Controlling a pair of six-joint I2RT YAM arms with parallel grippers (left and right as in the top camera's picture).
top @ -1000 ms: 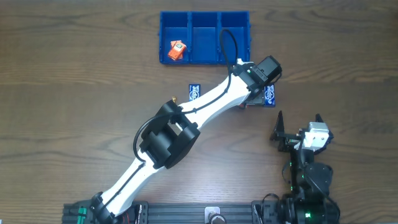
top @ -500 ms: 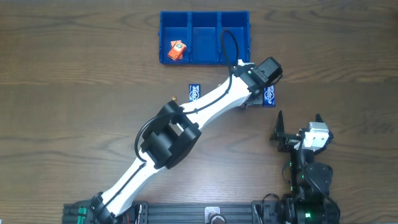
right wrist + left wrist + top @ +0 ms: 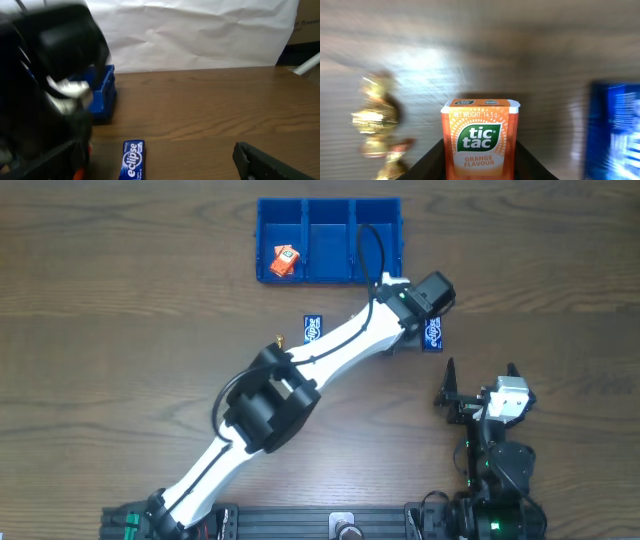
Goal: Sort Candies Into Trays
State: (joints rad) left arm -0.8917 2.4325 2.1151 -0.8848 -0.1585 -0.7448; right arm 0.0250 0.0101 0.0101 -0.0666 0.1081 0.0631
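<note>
My left gripper (image 3: pixel 480 172) is shut on an orange mint box (image 3: pixel 480 137), held upright just above the wood. In the top view the left arm stretches across to the right, its wrist (image 3: pixel 425 295) below the blue three-compartment tray (image 3: pixel 329 202). A second orange box (image 3: pixel 285 260) lies in the tray's left compartment. One blue gum pack (image 3: pixel 433 333) lies beside the left wrist, another (image 3: pixel 312 330) lies further left. A gold-wrapped candy (image 3: pixel 377 120) sits close by the held box. My right gripper (image 3: pixel 478 385) stands open near its base, holding nothing.
The tray's middle and right compartments hold nothing. In the right wrist view the blue gum pack (image 3: pixel 132 159) lies just ahead, with the left arm's wrist (image 3: pixel 55 55) looming beside it. Bare wood stretches across the table's left half.
The left wrist has edged very slightly toward the tray with the orange box in its grip. The right arm has not moved.
</note>
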